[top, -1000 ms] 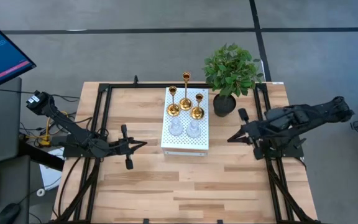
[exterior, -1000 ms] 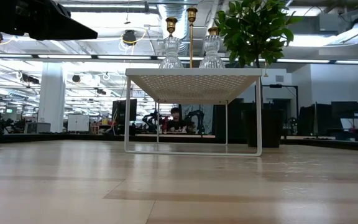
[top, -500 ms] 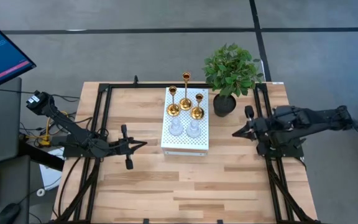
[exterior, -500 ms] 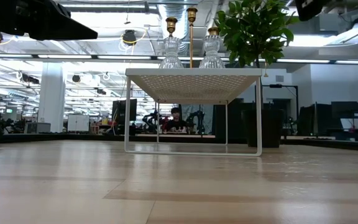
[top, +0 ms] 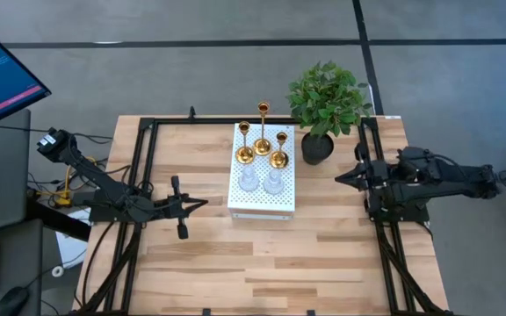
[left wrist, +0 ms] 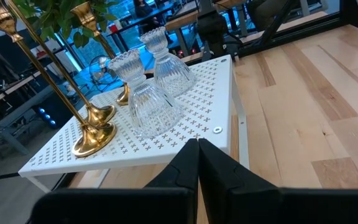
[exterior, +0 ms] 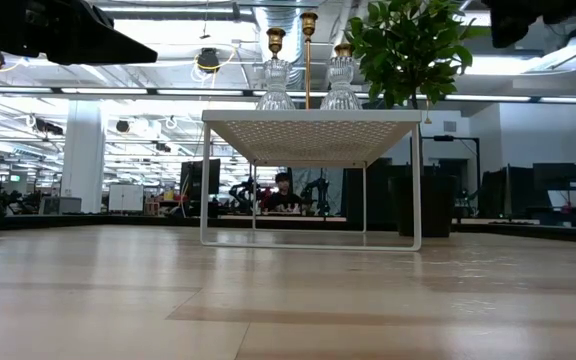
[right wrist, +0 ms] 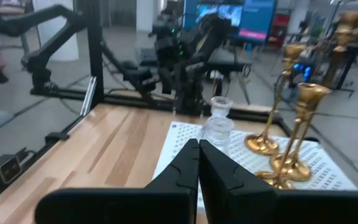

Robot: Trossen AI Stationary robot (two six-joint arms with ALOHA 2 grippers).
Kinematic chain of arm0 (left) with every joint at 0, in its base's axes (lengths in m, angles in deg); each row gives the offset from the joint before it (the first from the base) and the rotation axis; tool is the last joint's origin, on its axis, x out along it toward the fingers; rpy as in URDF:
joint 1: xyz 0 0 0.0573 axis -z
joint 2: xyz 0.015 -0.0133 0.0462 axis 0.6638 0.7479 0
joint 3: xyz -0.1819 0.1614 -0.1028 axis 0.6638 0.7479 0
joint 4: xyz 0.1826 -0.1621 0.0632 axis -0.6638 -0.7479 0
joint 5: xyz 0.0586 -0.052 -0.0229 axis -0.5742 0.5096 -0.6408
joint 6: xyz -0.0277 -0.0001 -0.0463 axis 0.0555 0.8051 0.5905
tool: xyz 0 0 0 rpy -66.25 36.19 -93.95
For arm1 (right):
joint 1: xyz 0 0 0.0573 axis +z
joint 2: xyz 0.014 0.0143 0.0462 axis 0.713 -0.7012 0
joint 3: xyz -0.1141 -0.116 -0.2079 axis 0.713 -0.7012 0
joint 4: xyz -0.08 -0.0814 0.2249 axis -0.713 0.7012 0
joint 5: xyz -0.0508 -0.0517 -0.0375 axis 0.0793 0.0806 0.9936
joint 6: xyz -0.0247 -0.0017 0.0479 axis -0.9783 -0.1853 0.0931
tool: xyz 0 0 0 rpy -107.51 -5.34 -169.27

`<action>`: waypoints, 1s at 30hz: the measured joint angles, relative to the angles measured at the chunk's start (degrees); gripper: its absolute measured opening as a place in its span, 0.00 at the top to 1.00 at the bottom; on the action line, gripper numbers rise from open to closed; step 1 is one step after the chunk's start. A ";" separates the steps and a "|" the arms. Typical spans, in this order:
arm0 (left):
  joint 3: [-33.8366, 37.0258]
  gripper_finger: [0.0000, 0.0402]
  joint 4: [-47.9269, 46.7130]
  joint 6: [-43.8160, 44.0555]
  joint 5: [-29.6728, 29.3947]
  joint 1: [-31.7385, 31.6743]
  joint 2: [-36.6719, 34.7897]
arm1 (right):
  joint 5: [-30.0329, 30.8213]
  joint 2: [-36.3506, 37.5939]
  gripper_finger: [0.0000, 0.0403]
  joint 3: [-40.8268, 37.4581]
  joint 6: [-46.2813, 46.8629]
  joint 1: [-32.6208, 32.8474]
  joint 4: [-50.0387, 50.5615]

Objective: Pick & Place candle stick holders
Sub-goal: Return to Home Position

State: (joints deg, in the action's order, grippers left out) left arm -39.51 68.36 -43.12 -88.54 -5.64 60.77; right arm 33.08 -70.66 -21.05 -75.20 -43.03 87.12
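Three gold candle stick holders (top: 262, 140) stand by their round bases on the far part of the white perforated stand (top: 262, 204). Two clear glass holders (top: 260, 182) stand on it just nearer. They also show in the left wrist view (left wrist: 146, 93) and the right wrist view (right wrist: 217, 127). My left gripper (top: 204, 204) is shut and empty over the table, left of the stand. My right gripper (top: 339, 178) is shut and empty, right of the stand, pointing toward it.
A green plant in a black pot (top: 317, 147) stands on the table right of the stand's far end, between it and my right gripper. Black frame rails (top: 144, 167) run along the table's left and right sides. Bare wood lies toward the near edge (top: 262, 263).
My right gripper has drawn back toward the table's right edge and a little toward the far edge, away from the stand, staying shut. The holders have kept still.
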 joint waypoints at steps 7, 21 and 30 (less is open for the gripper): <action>0.00 0.98 0.02 0.00 0.02 0.00 0.00 | 0.00 8.10 1.00 -5.01 0.94 -0.75 -2.12; 0.00 0.98 0.04 0.00 0.00 0.00 0.00 | 0.02 18.48 1.00 -18.03 3.31 -0.73 -7.17; 0.02 0.98 0.07 0.00 0.00 0.00 0.00 | 0.02 18.53 1.00 -25.38 3.65 -0.73 -12.74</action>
State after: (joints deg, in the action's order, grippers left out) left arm -39.49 68.43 -43.12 -88.54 -5.64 60.77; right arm 33.10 -52.13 -46.43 -71.56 -43.76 74.38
